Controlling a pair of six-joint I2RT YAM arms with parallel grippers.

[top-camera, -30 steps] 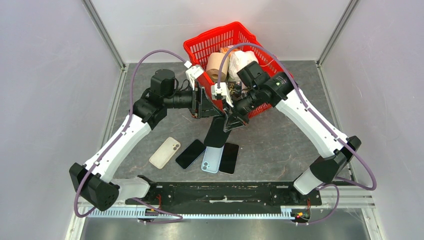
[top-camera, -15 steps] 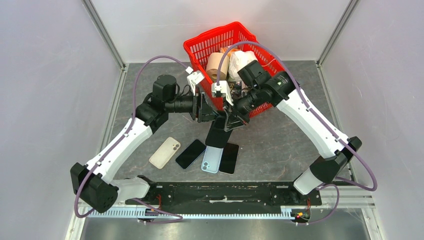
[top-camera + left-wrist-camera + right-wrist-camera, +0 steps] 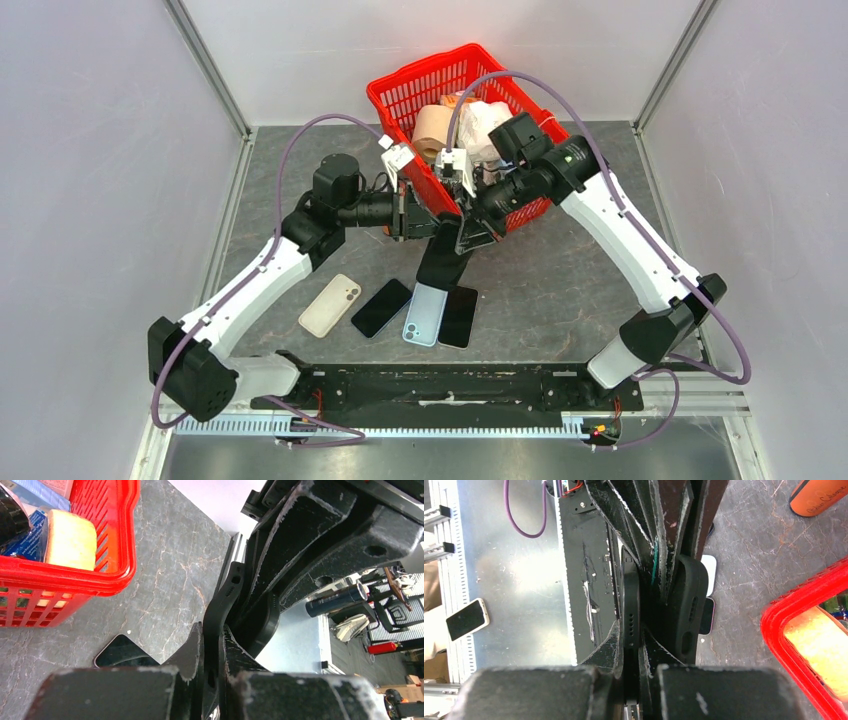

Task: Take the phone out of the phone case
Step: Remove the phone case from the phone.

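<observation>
Nearest, at 6 o'clock in the overhead view: black mounting rail (image 3: 430,385) with both arm bases. Just beyond, flat on the grey stone-patterned tabletop (image 3: 560,290), a row of four phones close together: cream phone (image 3: 329,305) toward 7 o'clock, then black phone (image 3: 381,307), pale blue phone (image 3: 424,314) and second black phone (image 3: 459,316). Above that row, near the centre, black phone case (image 3: 443,255) held in the air, tilted, lower end over the pale blue phone. Left pincer (image 3: 430,220) reaching in from 9 o'clock, shut tight on the case's upper part; right pincer (image 3: 463,232) reaching in from 2 o'clock, likewise clamped on it. From the wrist cameras: two black layers with a gap between them, one in each gripper's closed jaws, a thin one with a row of small holes and a thicker one with oval slots. Phone itself not told apart from the case in any view. Farthest, at 12 o'clock: red basket (image 3: 400,90) holding a toilet roll (image 3: 433,125) and a white bundle (image 3: 485,118). In the right wrist view only, at 1 o'clock, an orange item (image 3: 819,494) with lettering lying on the tabletop.
</observation>
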